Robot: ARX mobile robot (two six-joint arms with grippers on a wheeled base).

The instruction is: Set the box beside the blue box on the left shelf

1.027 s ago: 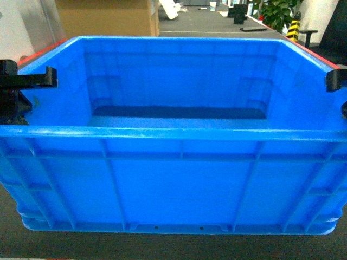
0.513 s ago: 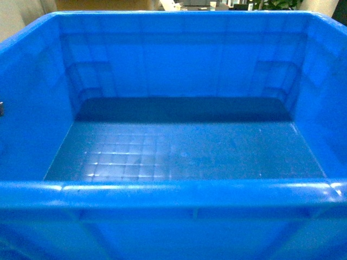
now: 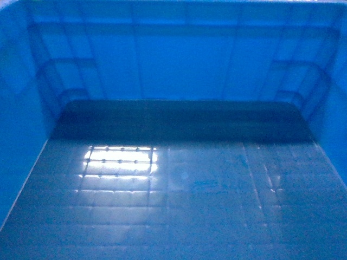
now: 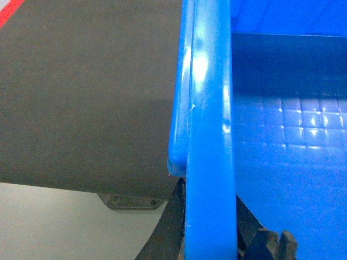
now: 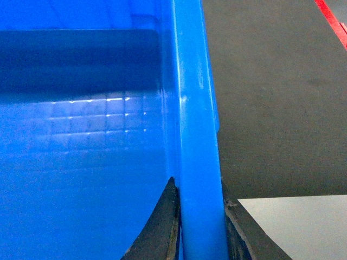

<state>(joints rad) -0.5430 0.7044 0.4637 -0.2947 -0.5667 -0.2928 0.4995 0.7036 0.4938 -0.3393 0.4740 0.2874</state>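
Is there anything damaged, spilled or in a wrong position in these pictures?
Nothing stands out. The box is empty, and its floor shows only light reflections and faint scuff marks. The left gripper and the right gripper each clamp a side rim squarely, one finger inside and one outside.

Your head camera looks slanting down from very close into the box [image 3: 179, 54], so its far wall and gridded floor fill the frame. Your left wrist camera sits low at the box's left rim, looking along it, with the dark surface [image 4: 87, 92] to the left. Your right wrist camera mirrors this at the right rim. All three views share the box's floor.
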